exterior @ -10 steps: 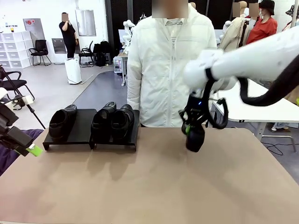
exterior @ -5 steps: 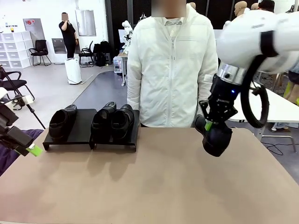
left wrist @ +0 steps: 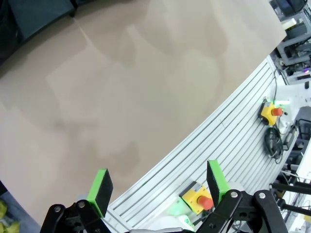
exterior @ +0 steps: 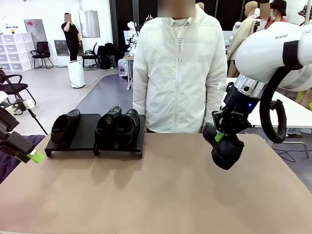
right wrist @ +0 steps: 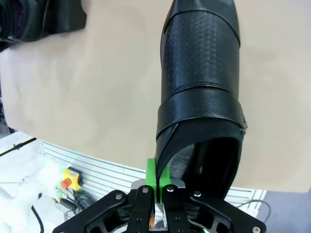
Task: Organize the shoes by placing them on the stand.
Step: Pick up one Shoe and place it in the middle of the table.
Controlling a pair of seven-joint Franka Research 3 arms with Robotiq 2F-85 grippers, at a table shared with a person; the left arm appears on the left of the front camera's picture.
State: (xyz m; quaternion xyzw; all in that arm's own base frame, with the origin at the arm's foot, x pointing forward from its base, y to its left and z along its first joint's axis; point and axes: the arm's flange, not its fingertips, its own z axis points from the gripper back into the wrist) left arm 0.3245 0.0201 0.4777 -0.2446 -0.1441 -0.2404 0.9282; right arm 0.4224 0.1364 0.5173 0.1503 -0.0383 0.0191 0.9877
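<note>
We see the stand [exterior: 95, 141] at the far left of the table [exterior: 161, 190], three shoes [exterior: 117, 127] on it, one gap free. Our right gripper [exterior: 218, 137] pinches the fourth shoe [exterior: 225, 148] by its collar edge, holding it roughly level far right; so thin a grip may let it swing or slip. Our left gripper [left wrist: 158, 187] gapes, holding nothing.

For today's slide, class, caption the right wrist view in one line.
Right gripper pinches the collar of a black loafer, toe pointing away over the tan table.
</note>
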